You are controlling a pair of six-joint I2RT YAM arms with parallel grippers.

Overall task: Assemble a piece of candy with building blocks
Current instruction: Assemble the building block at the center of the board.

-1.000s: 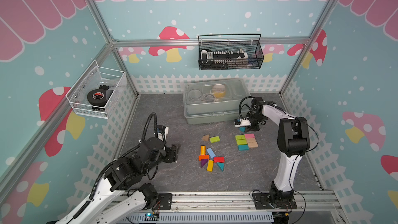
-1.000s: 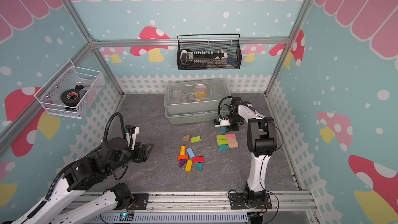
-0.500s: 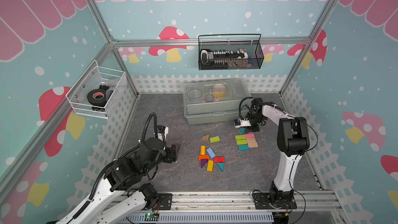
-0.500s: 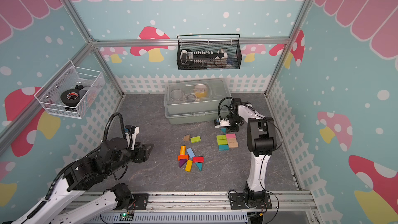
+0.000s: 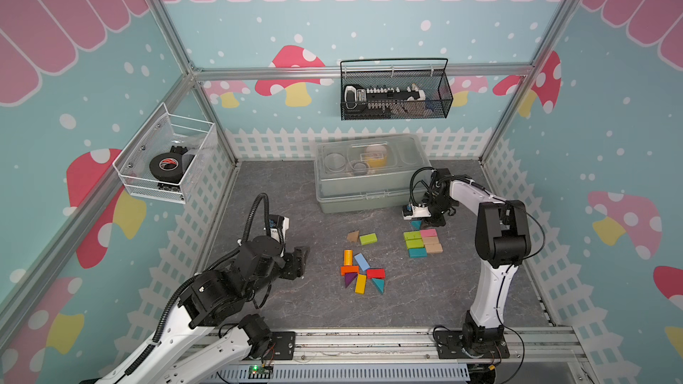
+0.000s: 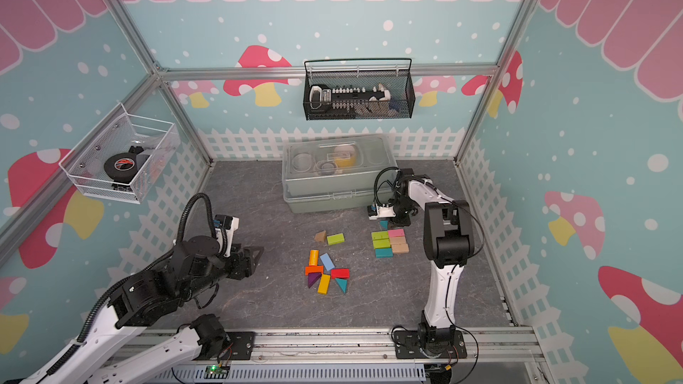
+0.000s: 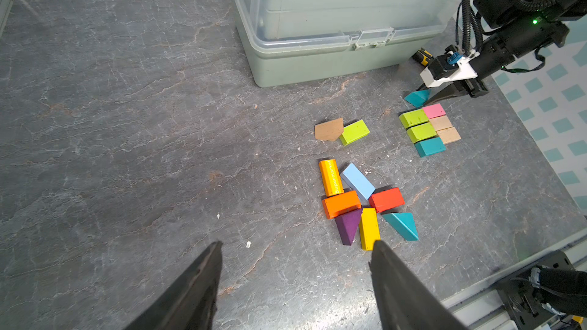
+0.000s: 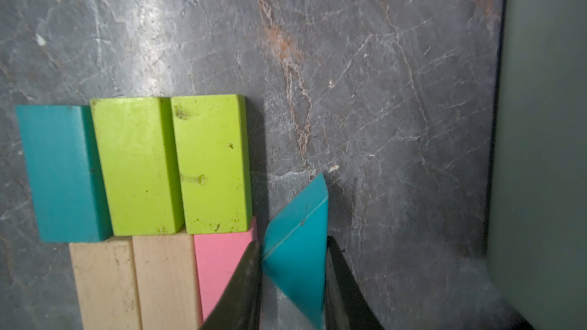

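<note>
The building blocks lie in three groups. A tight rectangle of two green, one teal, one pink and two tan bars (image 5: 423, 242) (image 8: 136, 166) sits at the right. Just behind it, my right gripper (image 5: 419, 221) (image 8: 293, 242) is shut on a teal triangular block (image 5: 416, 224) (image 6: 384, 224) (image 7: 416, 98) (image 8: 298, 249), low over the table beside the pink bar (image 8: 219, 265). A loose pile of orange, yellow, blue, red, purple and teal blocks (image 5: 362, 275) (image 7: 362, 204) lies mid-table. A tan piece and a green bar (image 5: 362, 238) lie behind it. My left gripper (image 5: 301, 256) (image 7: 295, 244) hangs open and empty, left of the pile.
A lidded translucent plastic box (image 5: 369, 193) stands at the back, close to the right gripper. A black wire basket (image 5: 395, 94) hangs on the back wall. A white mesh basket with a tape roll (image 5: 166, 164) hangs on the left wall. Fence-patterned walls enclose the table.
</note>
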